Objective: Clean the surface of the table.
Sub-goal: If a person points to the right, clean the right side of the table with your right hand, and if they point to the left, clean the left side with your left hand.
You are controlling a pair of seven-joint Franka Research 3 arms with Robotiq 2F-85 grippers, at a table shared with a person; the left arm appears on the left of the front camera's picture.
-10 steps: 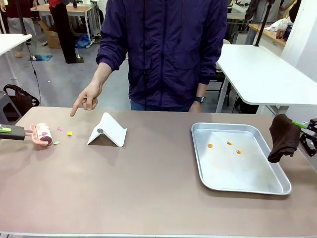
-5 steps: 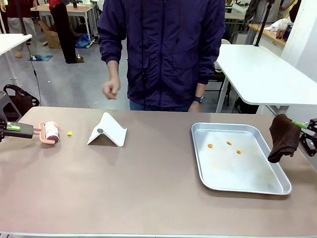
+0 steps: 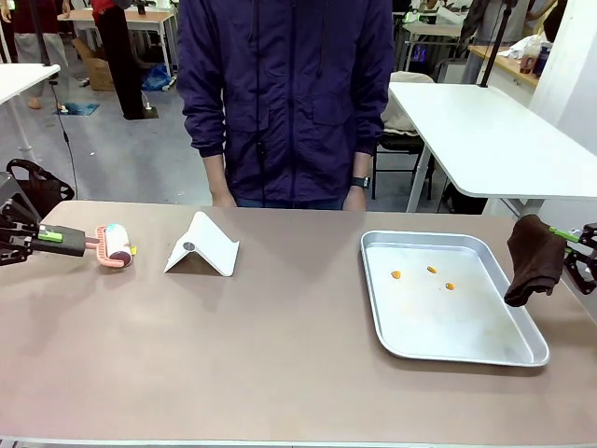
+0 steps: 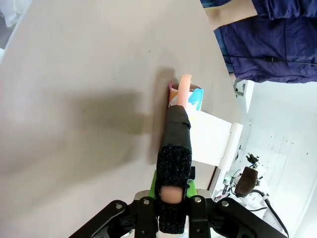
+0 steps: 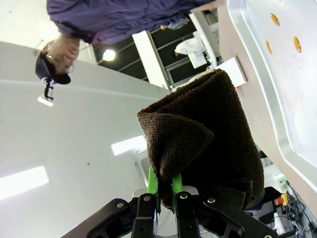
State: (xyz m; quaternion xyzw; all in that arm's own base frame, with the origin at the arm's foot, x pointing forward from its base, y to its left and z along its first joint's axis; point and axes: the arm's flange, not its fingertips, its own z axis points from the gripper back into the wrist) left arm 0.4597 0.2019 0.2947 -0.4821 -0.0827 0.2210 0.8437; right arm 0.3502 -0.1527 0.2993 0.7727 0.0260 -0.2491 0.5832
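Observation:
The brownish table (image 3: pixel 280 345) spreads wide under both arms. At its far left my left gripper (image 3: pixel 47 238) is shut on the black handle of a pink lint roller (image 3: pixel 116 246), whose head rests on the tabletop beside a small yellow scrap (image 3: pixel 133 249). The left wrist view has the gripper (image 4: pixel 173 201) clamped on the handle and the roller (image 4: pixel 185 96) head down on the table (image 4: pixel 74 74). Off the right edge, my right gripper (image 3: pixel 571 239) is shut on a dark brown cloth (image 3: pixel 534 259) that hangs in the air. That cloth (image 5: pixel 208 144) bulges over the gripper (image 5: pixel 166 196).
A white folded stand (image 3: pixel 202 245) sits just right of the roller. A shiny metal tray (image 3: pixel 466 327) with three orange bits lies at the right, close to the cloth. A person in a dark jacket stands at the far edge, hands down.
My left gripper has pushed the lint roller rightward across the coloured scraps. The person's pointing hand has pulled back from the table. The right arm has stayed still.

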